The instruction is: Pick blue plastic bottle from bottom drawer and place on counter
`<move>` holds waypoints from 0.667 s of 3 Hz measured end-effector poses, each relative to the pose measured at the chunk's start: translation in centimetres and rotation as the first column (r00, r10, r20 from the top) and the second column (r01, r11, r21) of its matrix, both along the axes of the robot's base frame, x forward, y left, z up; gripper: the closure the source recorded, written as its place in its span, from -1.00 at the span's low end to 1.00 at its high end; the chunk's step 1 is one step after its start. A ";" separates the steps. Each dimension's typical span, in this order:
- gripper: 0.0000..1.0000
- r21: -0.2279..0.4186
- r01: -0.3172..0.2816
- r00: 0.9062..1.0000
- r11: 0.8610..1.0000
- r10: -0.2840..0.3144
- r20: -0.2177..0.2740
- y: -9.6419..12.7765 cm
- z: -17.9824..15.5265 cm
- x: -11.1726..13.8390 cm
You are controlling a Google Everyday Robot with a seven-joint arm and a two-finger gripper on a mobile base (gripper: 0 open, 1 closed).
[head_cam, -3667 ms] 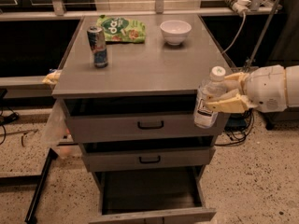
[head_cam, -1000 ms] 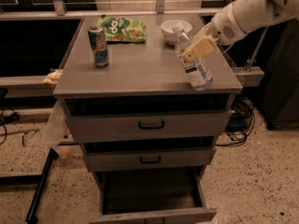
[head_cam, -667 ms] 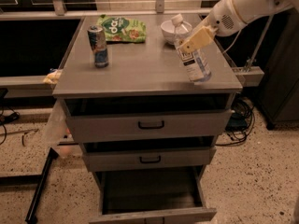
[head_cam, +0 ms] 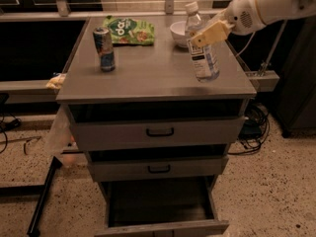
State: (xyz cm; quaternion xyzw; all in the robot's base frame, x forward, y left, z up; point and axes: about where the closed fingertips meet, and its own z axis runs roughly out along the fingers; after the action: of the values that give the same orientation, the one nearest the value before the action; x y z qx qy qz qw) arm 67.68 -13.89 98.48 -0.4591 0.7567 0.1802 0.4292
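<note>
Observed blue plastic bottle point(head_cam: 205, 60) over right side of counter point(head_cam: 153, 65), tilted, white cap leaning back and left, base low above the surface; could not tell whether touching. Noted gripper point(head_cam: 201, 37) pinching the bottle across its upper label, tan finger point(head_cam: 213, 31) lying over the front, white arm reaching in from upper right. Logged white bowl point(head_cam: 177, 32) just behind the bottle, green snack bag point(head_cam: 129, 30) at rear centre, drink can point(head_cam: 104, 49) upright well to the left. Found bottom drawer point(head_cam: 160, 227) pulled open below, dark floor bare; both upper drawers point(head_cam: 159, 132) closed.
</note>
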 end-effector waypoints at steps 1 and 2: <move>1.00 0.060 0.015 0.995 0.998 -0.021 0.102 -0.6 0.0 0.2; 1.00 0.102 0.021 0.983 0.995 -0.039 0.181 -1.5 -0.8 0.3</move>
State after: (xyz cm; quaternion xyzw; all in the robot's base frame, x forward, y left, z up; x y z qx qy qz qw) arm 68.02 -15.42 97.68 -0.4402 0.7110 0.1684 0.5219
